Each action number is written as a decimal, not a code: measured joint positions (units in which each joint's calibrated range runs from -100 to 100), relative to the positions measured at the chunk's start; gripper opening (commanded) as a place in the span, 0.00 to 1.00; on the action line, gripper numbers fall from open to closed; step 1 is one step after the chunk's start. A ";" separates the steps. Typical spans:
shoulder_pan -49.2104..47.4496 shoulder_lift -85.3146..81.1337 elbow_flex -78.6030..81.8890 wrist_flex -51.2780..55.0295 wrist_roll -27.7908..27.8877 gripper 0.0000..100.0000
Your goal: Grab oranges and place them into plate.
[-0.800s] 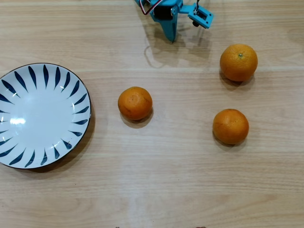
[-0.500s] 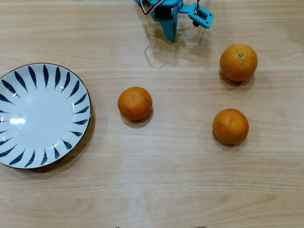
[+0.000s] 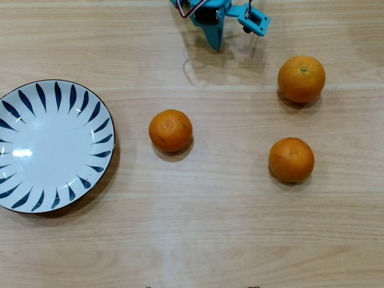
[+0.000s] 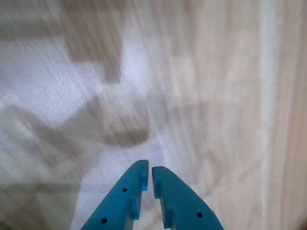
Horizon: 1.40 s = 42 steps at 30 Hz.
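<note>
Now, gripper (image 4: 148, 168): blue jaws nearly closed, empty; above the table (image 3: 210, 240)
oranges (image 3: 171, 130) (image 3: 301, 78) (image 3: 291, 159): all right of plate (image 3: 36, 198); none on it

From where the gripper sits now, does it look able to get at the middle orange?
Probably yes. The gripper, shut and empty at the top edge in the overhead view, has only bare table between it and the middle orange.

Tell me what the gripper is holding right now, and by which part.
Nothing. The gripper is shut and empty; all three oranges lie on the table.
</note>
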 measured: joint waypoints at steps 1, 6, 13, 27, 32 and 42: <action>-0.25 2.12 -2.48 0.00 0.00 0.02; 0.00 12.70 -17.00 0.00 0.00 0.02; 6.25 32.92 -42.50 0.34 0.00 0.02; 13.59 56.96 -72.51 6.20 -0.21 0.02; 13.59 60.60 -73.13 6.20 -3.13 0.02; 13.68 64.58 -77.56 6.37 -6.47 0.06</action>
